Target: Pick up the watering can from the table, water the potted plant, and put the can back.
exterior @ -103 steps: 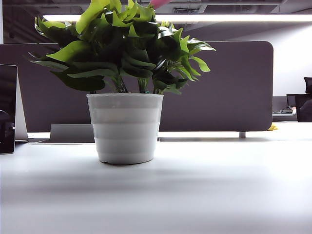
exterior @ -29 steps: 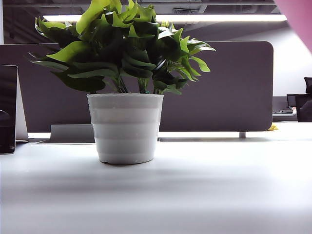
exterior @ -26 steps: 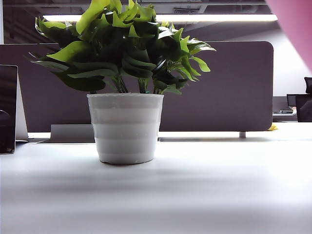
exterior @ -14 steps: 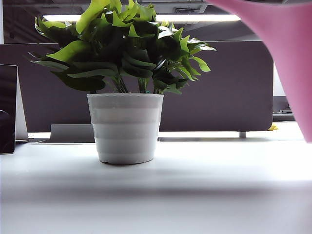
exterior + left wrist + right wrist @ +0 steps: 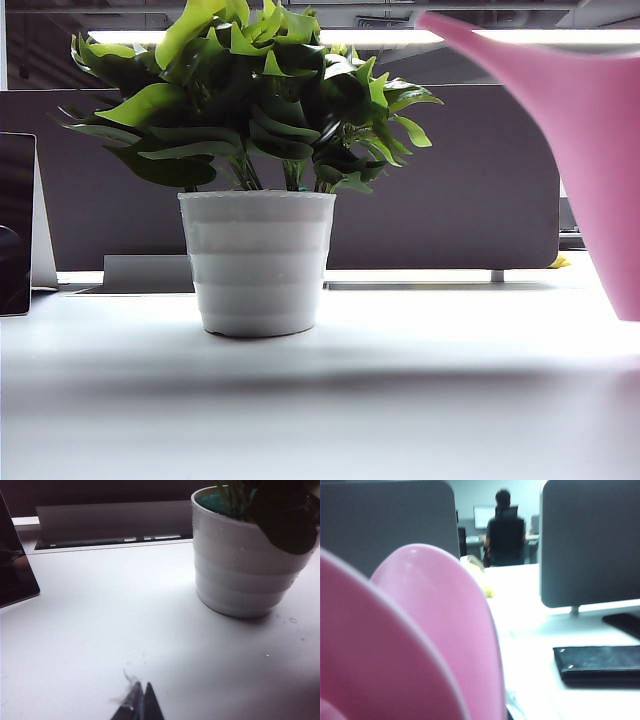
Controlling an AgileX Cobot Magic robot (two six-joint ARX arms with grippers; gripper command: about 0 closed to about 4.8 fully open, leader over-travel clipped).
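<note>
The potted plant [image 5: 258, 260], green leaves in a white ribbed pot [image 5: 240, 575], stands on the white table [image 5: 400, 400] left of centre. The pink watering can [image 5: 590, 150] hangs at the right edge of the exterior view, off the tabletop, its spout tip pointing left toward the leaves but short of them. The can [image 5: 420, 640] fills the left part of the right wrist view and hides my right gripper's jaws, which grip it. My left gripper [image 5: 141, 700] is shut and empty, low over the table, well short of the pot. Neither gripper shows in the exterior view.
A dark grey partition [image 5: 470, 180] runs behind the plant. A black screen [image 5: 15, 225] stands at the far left. A flat black object [image 5: 597, 662] lies on the table beyond the can. Water drops [image 5: 292, 620] dot the table beside the pot.
The watering can has come down from the top right corner into view, and its spout has moved right and down, away from above the plant. The plant has not moved.
</note>
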